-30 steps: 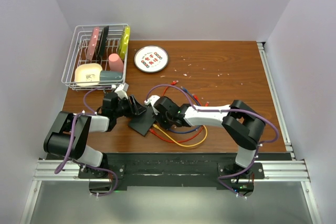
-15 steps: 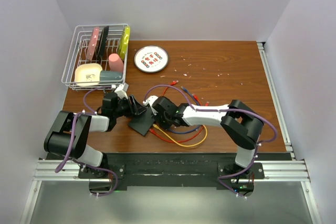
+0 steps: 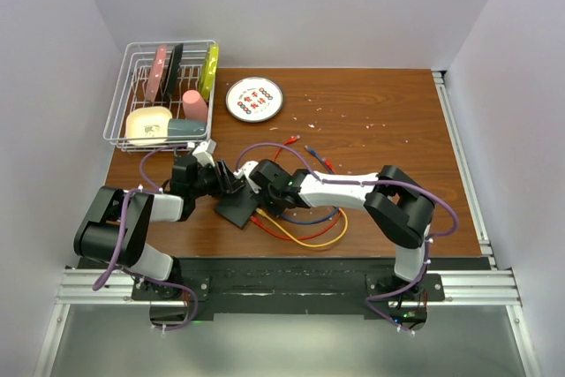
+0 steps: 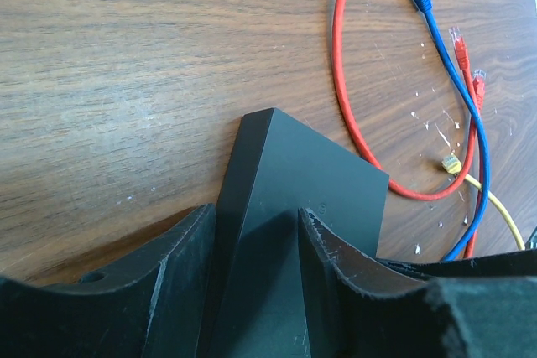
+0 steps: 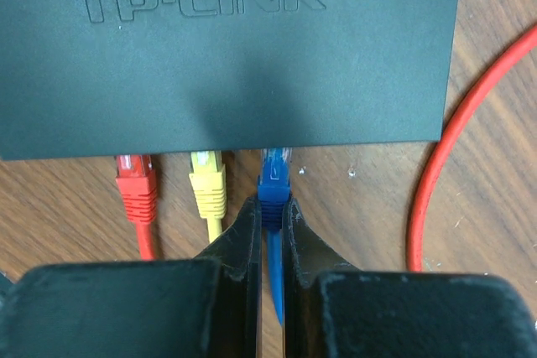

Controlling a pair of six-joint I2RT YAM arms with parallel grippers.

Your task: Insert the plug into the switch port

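At the bottom of the right wrist view, the right pincer (image 5: 270,207) is clenched on the blue plug (image 5: 273,186), its two fingers pinching the boot just behind the clear head. The head meets the near edge of the switch (image 5: 252,56), at the third port from the left. A red plug (image 5: 136,186) and a yellow plug (image 5: 207,182) sit in the two ports beside it. The blue head looks partly entered and lined up straight with the port. Whether it has latched I cannot tell.

So the step in hand is, by my judgement, the insertion itself. The next move calls for a short, straight push along the plug's own axis, toward the top of that frame. The boot should not twist, and the grip should not let go until the plug sits as deep as its neighbours.

In the left wrist view the left pincer (image 4: 256,241) grasps the switch (image 4: 310,173) between its fingers, with one corner pointing toward the upper middle of the frame. This hold should brace the box against the push.

From above, the switch (image 3: 237,209) lies left of centre on the bench (image 3: 388,121), between the two pincers. Loose cables (image 3: 305,237) curl to its right. A white plate (image 3: 254,99) and a wire rack (image 3: 132,68) stand farther up, untouched.
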